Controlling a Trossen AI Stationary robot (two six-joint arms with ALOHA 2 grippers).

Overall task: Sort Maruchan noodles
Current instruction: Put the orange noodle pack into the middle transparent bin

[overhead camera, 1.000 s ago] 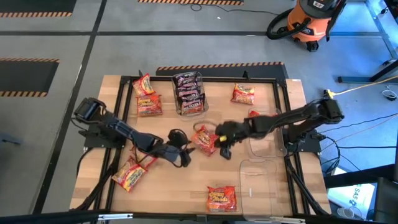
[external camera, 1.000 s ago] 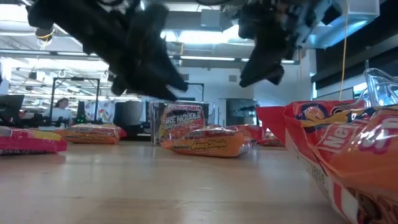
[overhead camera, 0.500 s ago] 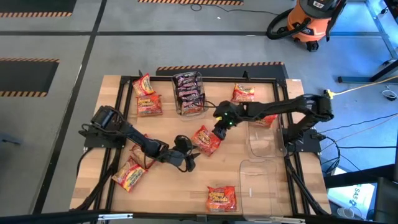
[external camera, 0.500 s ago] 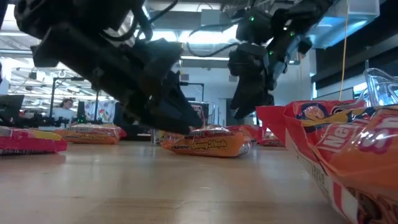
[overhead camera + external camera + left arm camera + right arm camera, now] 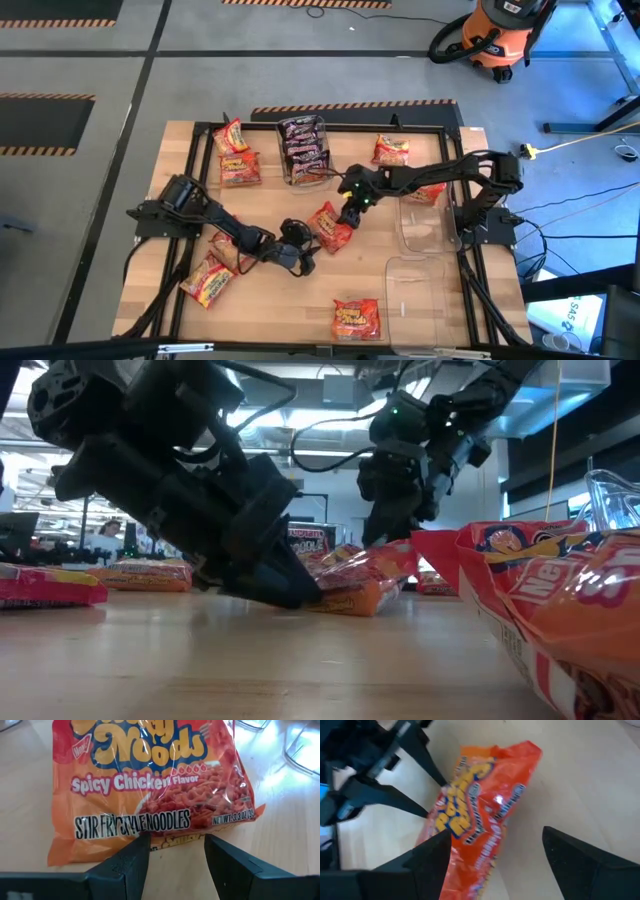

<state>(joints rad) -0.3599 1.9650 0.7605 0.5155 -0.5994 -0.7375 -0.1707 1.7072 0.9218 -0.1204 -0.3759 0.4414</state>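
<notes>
A red-orange Maruchan noodle packet (image 5: 330,225) lies mid-table. In the low view the packet (image 5: 355,580) is tilted, its far end raised. My left gripper (image 5: 306,250) is low at the table by the packet's near-left end. It is open, and the packet's edge (image 5: 175,837) lies just ahead of the gap between its fingers. My right gripper (image 5: 350,207) hovers open above the packet's far end, one finger to each side of the packet (image 5: 480,815). More packets lie around the table. My left gripper slants down to the table from the near left, its fingertips (image 5: 440,782) right at the packet's near-left end (image 5: 445,805). I cannot tell whether they touch it.
A clear bin (image 5: 305,150) of dark packets stands at the far middle. Two clear bins (image 5: 420,228) (image 5: 415,290) sit at the right. Loose packets lie at the far left (image 5: 238,168), far right (image 5: 390,150), near left (image 5: 210,282) and near middle (image 5: 357,318).
My right gripper has moved from beside the packet toward the far edge, then settled over the packet's far end and opened. My left gripper has come down to the table and up to the packet. The packet lay flat before and now sits tilted, far end up.
</notes>
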